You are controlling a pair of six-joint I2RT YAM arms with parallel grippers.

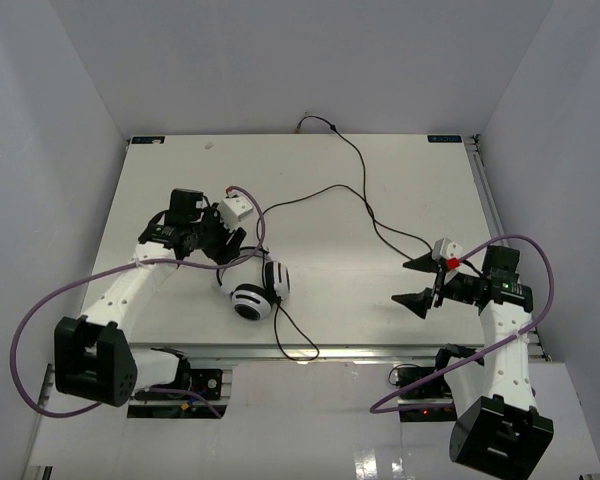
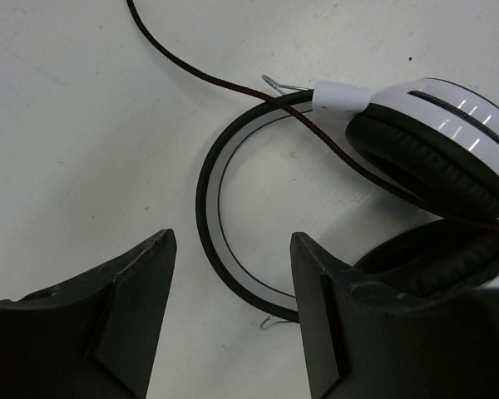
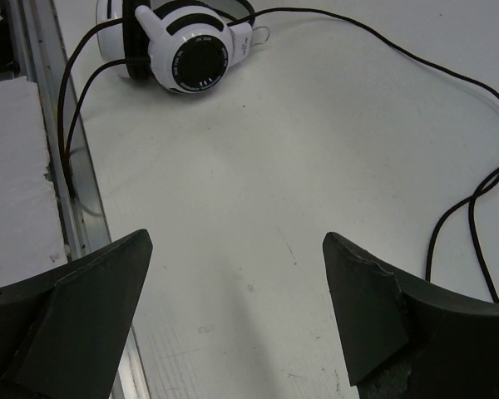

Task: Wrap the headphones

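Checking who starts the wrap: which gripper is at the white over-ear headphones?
The left gripper, jaws over the black-and-white headband of the headphones; the right gripper sits apart.

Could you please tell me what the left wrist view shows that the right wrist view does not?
Only the left wrist view: the headband up close, the black cushions, the cord crossing over the headband, and the left gripper, jaws apart above the headband's near curve.
Only the right wrist view: an earcup seen from its outer face, the cord running onto the metal rail, and the right gripper open over the white table.
Both: the headphones and their cord lying on that table.
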